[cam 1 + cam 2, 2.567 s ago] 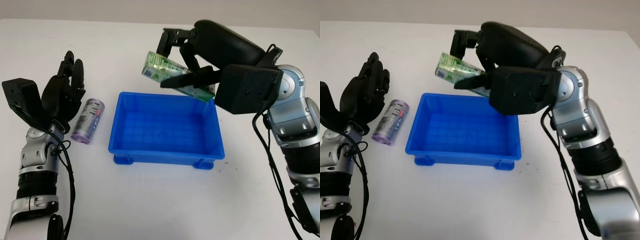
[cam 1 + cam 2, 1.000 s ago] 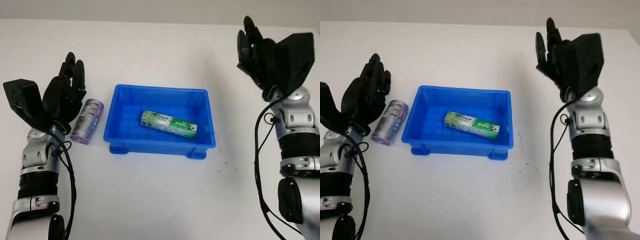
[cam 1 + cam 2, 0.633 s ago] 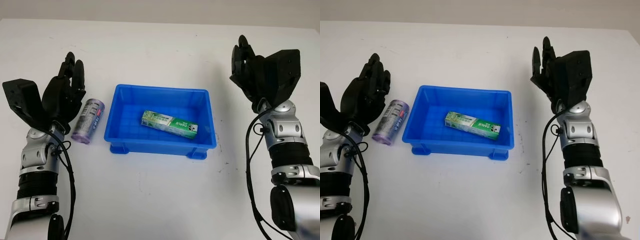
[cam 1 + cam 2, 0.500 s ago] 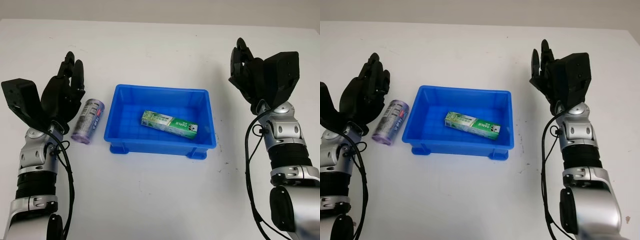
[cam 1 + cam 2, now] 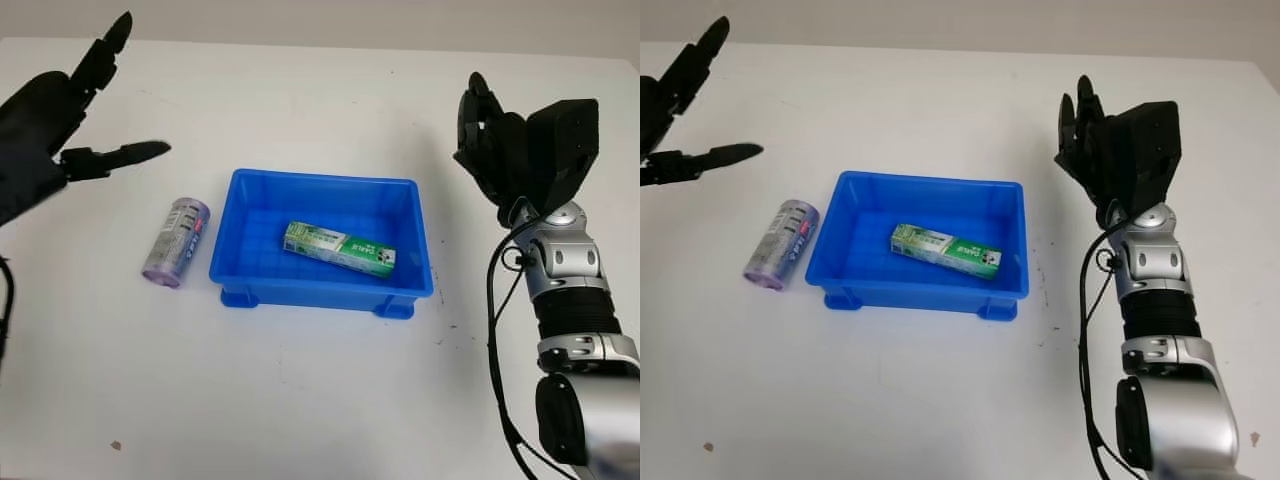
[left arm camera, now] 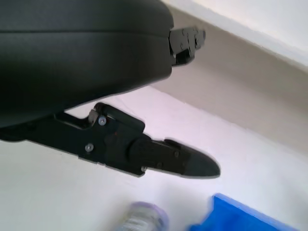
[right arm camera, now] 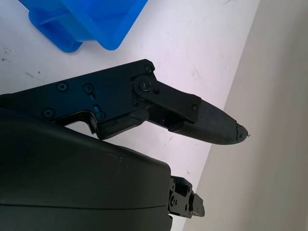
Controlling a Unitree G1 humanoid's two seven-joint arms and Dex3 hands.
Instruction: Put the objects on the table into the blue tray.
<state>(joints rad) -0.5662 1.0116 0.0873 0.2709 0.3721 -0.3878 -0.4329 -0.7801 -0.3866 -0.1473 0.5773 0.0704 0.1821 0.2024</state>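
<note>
You have one of the two objects home and one left, as far as the scene shows. Nearest you, the blue rectangular plastic tray (image 5: 418,285) sits about mid-table, its long front wall facing the near edge, and the green-and-white rectangular carton (image 5: 339,248) lies flat on its floor, slanted a little across the middle, touching neither long wall. That half of the job looks done. Just beside the tray's left wall, out on the white table (image 5: 300,400), the purple-grey cylindrical can (image 5: 176,242) lies on its side, its length running roughly from the near edge toward the far edge, close to the tray but apart from it; that is what you have yet to move. On the right side of the table, well clear of the tray's right wall, your right hand (image 5: 1110,155) is raised above the surface with its fingers straight and uncurled, holding nothing and touching nothing; the right wrist view shows one straight black finger (image 7: 192,115) over bare table with a corner of the tray beyond it. Farther off, toward the far left corner, your left hand (image 5: 45,135) is lifted above the table, beyond and to the left of the can, fingers stretched wide apart, empty and in contact with nothing. From its wrist camera you can see a finger (image 6: 159,159) extended over the can's end and the tray's corner. I judge the can is the left hand's next pick, and the reach is short.
</note>
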